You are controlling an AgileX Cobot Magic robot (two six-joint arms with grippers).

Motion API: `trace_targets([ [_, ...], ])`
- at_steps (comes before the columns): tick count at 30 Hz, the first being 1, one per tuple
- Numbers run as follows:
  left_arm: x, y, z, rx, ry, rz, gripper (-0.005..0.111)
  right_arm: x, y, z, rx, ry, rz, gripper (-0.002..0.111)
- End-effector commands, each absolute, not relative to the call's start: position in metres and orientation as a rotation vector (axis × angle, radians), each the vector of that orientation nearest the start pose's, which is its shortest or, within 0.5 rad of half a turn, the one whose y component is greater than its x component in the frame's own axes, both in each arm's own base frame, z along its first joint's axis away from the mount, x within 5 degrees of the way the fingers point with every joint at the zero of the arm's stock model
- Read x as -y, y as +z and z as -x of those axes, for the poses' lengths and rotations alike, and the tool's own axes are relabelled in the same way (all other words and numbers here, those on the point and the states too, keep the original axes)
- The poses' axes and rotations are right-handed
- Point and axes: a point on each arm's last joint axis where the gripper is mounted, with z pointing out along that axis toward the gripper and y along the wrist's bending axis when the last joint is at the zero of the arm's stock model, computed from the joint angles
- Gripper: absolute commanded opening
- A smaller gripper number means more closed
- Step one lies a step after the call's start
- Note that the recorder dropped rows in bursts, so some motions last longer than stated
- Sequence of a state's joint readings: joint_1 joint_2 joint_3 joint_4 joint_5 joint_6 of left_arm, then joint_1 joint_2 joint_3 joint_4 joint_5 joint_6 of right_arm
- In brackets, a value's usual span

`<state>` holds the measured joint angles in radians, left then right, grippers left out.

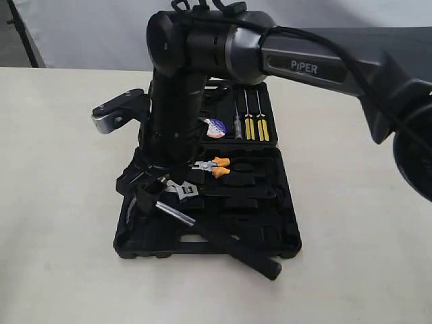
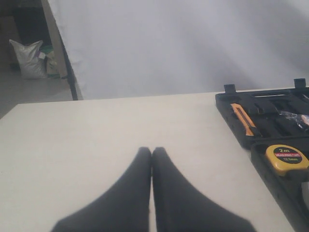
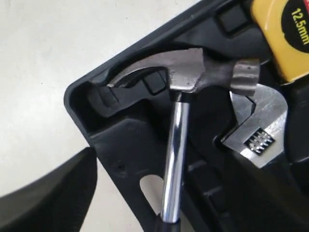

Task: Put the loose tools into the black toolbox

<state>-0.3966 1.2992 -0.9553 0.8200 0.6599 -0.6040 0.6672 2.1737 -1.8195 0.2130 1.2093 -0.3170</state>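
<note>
black toolbox [image 1: 260,212] holds hammer [image 3: 176,145], wrench [image 3: 258,130], tape measure [image 3: 282,34]; hammer handle overhangs rim

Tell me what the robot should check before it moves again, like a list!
1. Right pincer open and not touching the hammer: ok.
2. Hammer fully inside the toolbox: not ok, its handle pokes out over the front edge.
3. Wrench in the toolbox: ok.
4. Tape roll in the toolbox: ok.
5. Left pincer out of the way, shut over the bare table: ok.
</note>
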Motion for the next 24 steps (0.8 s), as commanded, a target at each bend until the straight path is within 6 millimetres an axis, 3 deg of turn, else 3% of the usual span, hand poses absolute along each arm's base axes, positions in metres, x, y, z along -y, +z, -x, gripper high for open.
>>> trace_targets([
  [1,0.066,0.307,-0.263,-2.223,0.348,-0.306,0.001,-0.291,0.202,-0.342,-2.746,0.326,1.355,0.068],
  [4,0.066,0.307,-0.263,-2.223,0.348,-0.306,0.001,-0.293,0.199,-0.345,-2.732,0.331,1.337,0.068],
  [12,0.066,0.307,-0.263,-2.223,0.348,-0.306,0.001,-0.298,0.161,-0.351,-2.79,0.323,1.335,0.065],
  [15,0.066,0.307,-0.263,-2.223,0.348,-0.306,0.001,-0.298,0.155,-0.351,-2.808,0.317,1.33,0.049],
  [20,0.066,0.307,-0.263,-2.223,0.348,-0.306,0.001,-0.298,0.163,-0.35,-2.796,0.312,1.333,-0.001],
  [24,0.066,0.307,-0.263,-2.223,0.348,-0.306,0.001,-0.298,0.173,-0.348,-2.767,0.25,1.34,0.001],
])
